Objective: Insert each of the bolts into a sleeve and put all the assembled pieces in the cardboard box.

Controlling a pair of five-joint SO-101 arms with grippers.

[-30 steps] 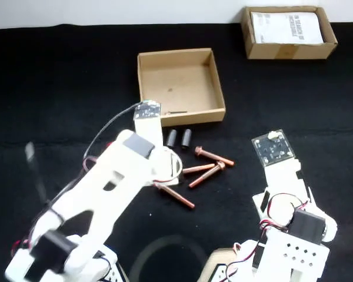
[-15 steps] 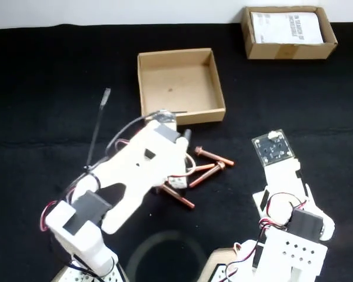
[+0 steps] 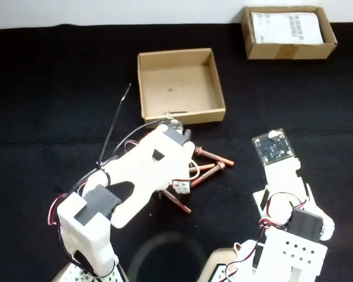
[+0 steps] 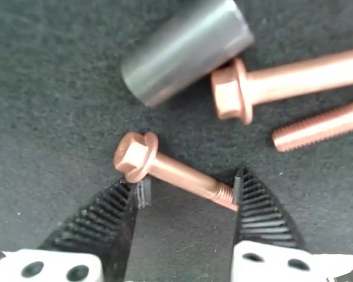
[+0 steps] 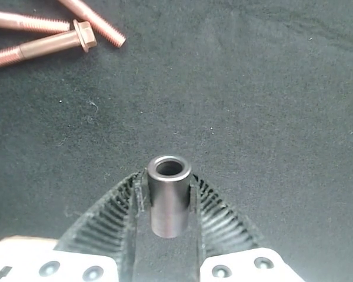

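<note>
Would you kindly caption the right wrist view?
Right hand shut on a dark sleeve; copper bolts lie beyond.

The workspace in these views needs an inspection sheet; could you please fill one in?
Surface: black cloth covering the table.
Job's things: cardboard box, no assembled pieces seen inside; loose bolts on the cloth; a lying sleeve beside a bolt head.
Clutter: smaller box holding printed paper, at the far corner.
Grippers: left gripper open, astride a bolt; right gripper shut on a sleeve.
Cables: black cable over the left arm; coloured wires on the right arm.
Surroundings: pale strip beyond the cloth.
</note>
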